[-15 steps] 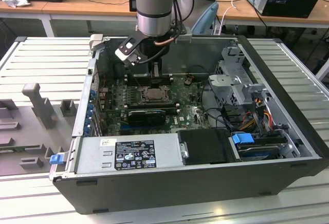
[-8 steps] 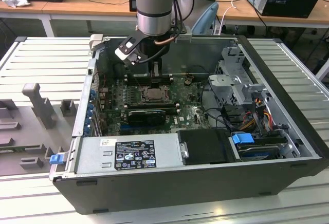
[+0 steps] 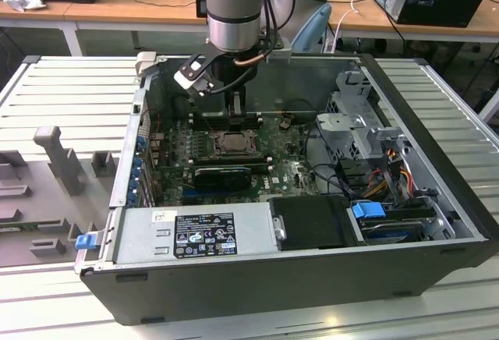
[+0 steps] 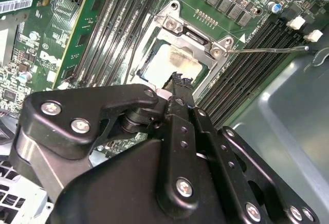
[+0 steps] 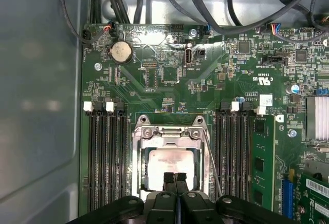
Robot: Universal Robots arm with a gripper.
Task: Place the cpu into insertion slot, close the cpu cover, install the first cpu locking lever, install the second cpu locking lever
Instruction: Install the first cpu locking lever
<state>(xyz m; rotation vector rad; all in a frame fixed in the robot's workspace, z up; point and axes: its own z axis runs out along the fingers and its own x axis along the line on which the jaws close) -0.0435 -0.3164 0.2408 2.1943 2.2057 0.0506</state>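
My gripper (image 5: 175, 178) — pinched together, empty, suited to pushing, I judge — hovers just above the cpu (image 5: 172, 162), cover (image 5: 169, 131) down around it.

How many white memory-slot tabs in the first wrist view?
4. Two white tabs end the memory slots on one side of the cpu cover, two on the other; more may hide behind the gripper.

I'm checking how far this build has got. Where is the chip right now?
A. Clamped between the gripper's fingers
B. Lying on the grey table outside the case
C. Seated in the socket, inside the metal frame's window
C: in the first wrist view the chip lies flat with its pale top showing through the window of the metal frame, and the gripper above its edge is shut with nothing between its fingertips.
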